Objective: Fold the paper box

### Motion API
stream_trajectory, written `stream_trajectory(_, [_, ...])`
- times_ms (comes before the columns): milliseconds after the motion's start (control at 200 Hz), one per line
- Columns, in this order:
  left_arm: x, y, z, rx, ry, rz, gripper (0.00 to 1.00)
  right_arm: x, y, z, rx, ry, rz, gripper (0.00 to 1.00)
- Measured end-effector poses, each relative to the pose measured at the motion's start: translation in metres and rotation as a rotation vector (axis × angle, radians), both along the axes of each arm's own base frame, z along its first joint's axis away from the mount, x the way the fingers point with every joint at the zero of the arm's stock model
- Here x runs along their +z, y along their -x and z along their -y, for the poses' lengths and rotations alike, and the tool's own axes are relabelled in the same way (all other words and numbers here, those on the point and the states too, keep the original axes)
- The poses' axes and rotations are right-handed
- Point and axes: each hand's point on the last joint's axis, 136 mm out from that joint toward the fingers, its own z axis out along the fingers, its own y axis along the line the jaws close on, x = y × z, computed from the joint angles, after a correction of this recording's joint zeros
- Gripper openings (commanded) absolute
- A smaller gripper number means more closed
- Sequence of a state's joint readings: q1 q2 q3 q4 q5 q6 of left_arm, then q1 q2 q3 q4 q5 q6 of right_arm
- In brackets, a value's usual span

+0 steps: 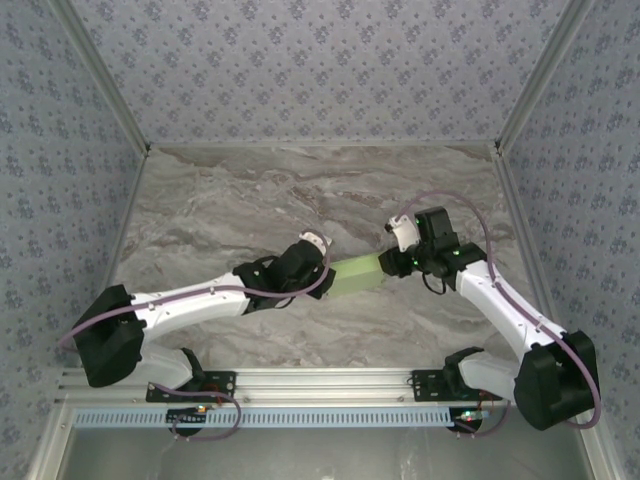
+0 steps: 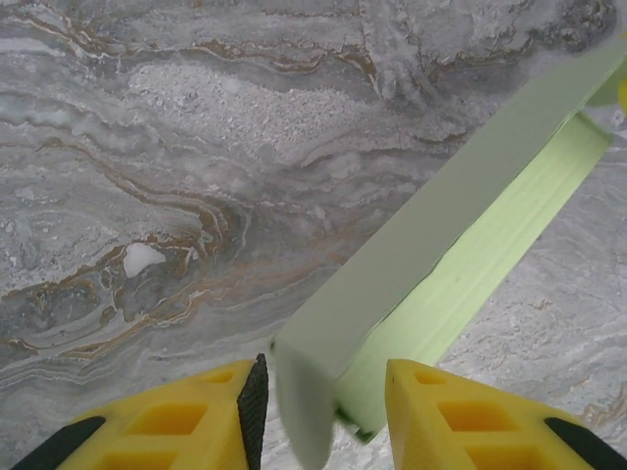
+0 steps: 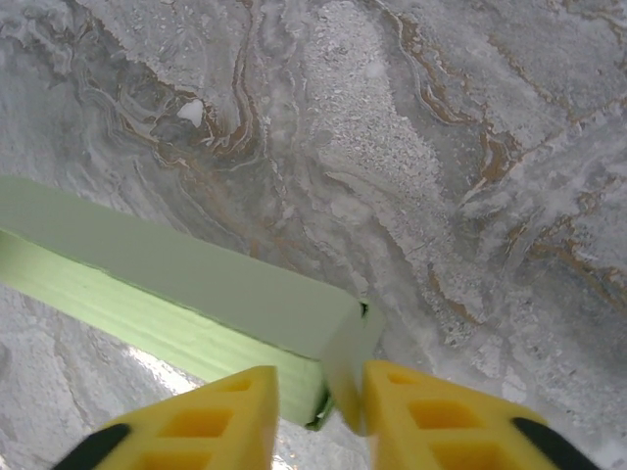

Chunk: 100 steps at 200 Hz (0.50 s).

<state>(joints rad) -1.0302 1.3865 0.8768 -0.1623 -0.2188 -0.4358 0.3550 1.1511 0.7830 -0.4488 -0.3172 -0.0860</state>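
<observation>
The paper box (image 1: 358,272) is a long, narrow, pale green box lying on the marble table between the two arms. My left gripper (image 1: 325,268) is at its left end. In the left wrist view the yellow fingers (image 2: 186,421) straddle the end of the box (image 2: 431,245); the gripper (image 2: 323,416) is open, with a thin gap beside the drooping end flap (image 2: 304,401). My right gripper (image 1: 392,262) is at the right end. In the right wrist view it (image 3: 321,416) is closing on the box (image 3: 196,279), the end flap (image 3: 348,362) pressed against one finger.
The grey-brown marble tabletop (image 1: 250,200) is bounded by patterned walls (image 1: 320,60) on three sides. A metal rail (image 1: 320,385) with the arm bases runs along the near edge.
</observation>
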Motion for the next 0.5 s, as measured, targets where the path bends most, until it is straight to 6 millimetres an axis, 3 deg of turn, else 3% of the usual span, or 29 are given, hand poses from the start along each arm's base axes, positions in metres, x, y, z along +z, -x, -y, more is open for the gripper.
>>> stream_trajectory(290, [-0.017, -0.007, 0.005, 0.02, -0.046, -0.018, 0.28, -0.001, 0.002, -0.004, -0.005, 0.05, 0.012, 0.17])
stream_trajectory(500, [-0.016, -0.012, 0.004, 0.05, -0.058, -0.015, 0.23, 0.001, 0.003, -0.006, -0.03, 0.112, 0.031, 0.17])
